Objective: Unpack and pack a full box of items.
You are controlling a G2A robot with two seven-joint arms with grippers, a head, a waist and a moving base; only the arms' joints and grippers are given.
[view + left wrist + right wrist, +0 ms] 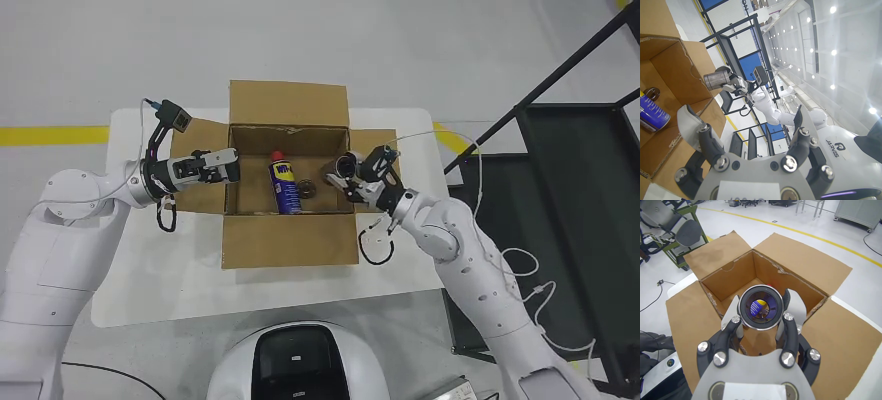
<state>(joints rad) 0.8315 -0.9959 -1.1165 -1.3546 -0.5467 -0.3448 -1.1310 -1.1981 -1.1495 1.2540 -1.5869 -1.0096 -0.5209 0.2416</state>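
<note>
Box (289, 240) open on the white table (130, 290), all four flaps spread flat, and that's the top view to start. Down on the box floor lies a blue-and-yellow spray can (284, 183), red cap pointing to the far wall, with a small metal flange (308, 187) just beside it on the right arm's side. The right gripper (352, 172) hangs over that side of the opening, clamped on a metal cylinder (345, 165). Across the box, the left gripper (228, 165) sits at the opposite edge, fingers spread, nothing in them.

Over to the left wrist view: its own fingers stand wide apart with only air between. Past them, the can's base and the flange rest on the cardboard floor, and the cylinder is held sideways above the far wall's torn rim.

Right wrist view now: the cylinder faces the camera end-on (it's hollow, a sleeve really), pinched between the two fingers above the opening. Straight through its bore you catch the can's label and the flange below.
</note>
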